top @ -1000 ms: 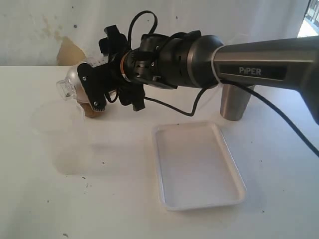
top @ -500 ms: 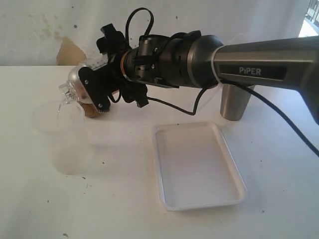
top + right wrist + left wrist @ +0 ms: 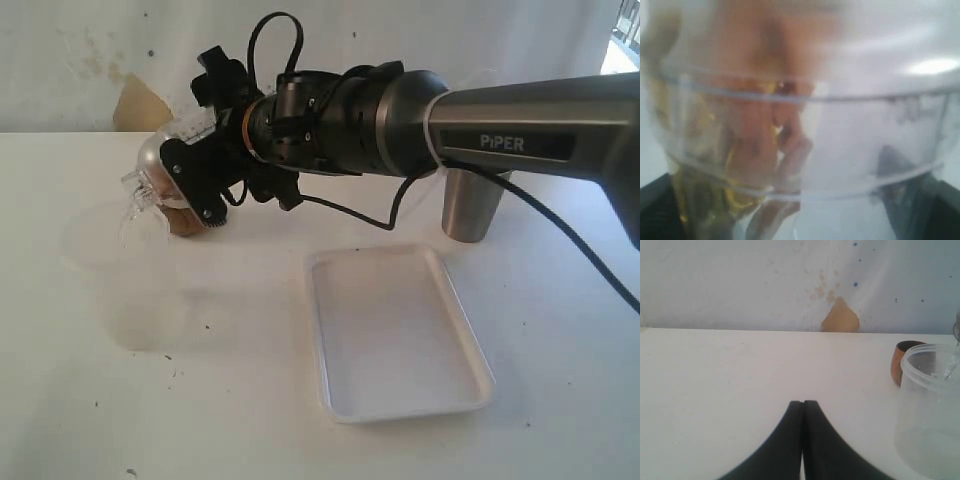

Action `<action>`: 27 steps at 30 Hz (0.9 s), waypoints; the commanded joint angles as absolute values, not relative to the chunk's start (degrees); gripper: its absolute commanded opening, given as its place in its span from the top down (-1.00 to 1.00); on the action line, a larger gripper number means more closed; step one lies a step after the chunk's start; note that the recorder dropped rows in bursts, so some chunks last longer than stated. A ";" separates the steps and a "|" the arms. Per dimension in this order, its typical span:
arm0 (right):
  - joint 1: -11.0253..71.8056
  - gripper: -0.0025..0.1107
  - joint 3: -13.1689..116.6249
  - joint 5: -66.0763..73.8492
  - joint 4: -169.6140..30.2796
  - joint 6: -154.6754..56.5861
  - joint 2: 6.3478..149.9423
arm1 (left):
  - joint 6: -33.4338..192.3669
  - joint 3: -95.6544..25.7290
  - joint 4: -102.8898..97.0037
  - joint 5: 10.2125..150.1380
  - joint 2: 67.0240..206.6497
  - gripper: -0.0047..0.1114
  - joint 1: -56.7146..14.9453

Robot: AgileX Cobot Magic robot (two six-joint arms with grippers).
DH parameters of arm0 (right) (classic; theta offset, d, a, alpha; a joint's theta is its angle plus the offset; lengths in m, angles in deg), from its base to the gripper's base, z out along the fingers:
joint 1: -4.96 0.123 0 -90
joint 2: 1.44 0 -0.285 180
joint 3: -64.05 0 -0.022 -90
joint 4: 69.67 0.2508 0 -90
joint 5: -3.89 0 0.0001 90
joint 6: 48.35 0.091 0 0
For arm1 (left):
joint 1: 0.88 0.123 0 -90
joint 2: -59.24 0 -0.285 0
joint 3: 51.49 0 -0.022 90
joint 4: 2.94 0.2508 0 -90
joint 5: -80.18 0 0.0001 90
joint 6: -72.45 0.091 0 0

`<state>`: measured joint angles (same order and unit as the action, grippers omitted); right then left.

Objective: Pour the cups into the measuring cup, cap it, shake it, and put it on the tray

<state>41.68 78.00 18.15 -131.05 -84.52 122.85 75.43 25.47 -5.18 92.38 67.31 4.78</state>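
Note:
The measuring cup [image 3: 140, 300] stands as a faint clear cylinder at the left of the table, and also shows in the left wrist view [image 3: 930, 410]. My right gripper [image 3: 165, 185] reaches across from the right and is shut on a clear cup, holding it tilted just above the cylinder's rim. The clear cup fills the right wrist view, with dark fingers [image 3: 657, 205] at its sides. The wooden cup [image 3: 185, 222] sits just behind the cylinder. The steel tumbler [image 3: 470, 205] stands at the back right. My left gripper [image 3: 802, 403] is shut on nothing, over bare table.
The white tray [image 3: 470, 345] lies at the front right of centre, with nothing on it. The right arm's long body and its cable [image 3: 560, 225] span the space above the tray and tumbler. A stained wall runs behind the table.
The right gripper has turned a little, so the clear cup tips further down toward the measuring cup's rim. The left gripper stays shut.

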 commanded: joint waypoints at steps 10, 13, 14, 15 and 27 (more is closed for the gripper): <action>42.08 0.96 78.77 15.53 -134.84 -84.49 121.90 | 75.24 25.73 -5.03 91.84 67.02 0.92 4.72; 42.18 0.96 78.77 15.29 -136.27 -84.49 121.90 | 75.24 25.73 -5.03 91.84 67.02 0.92 4.72; 42.28 0.96 78.77 15.29 -137.51 -84.59 121.90 | 75.24 25.73 -5.03 91.84 67.02 0.92 4.72; 42.42 0.96 78.77 15.29 -138.55 -84.59 121.90 | 75.24 25.73 -5.03 91.84 67.02 0.92 4.72; 43.14 0.96 78.77 14.92 -143.75 -84.73 121.90 | 75.24 25.73 -5.03 91.84 67.02 0.92 4.72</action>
<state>42.91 78.14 16.17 -142.75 -84.63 122.85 75.43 25.47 -5.18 92.38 67.31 4.78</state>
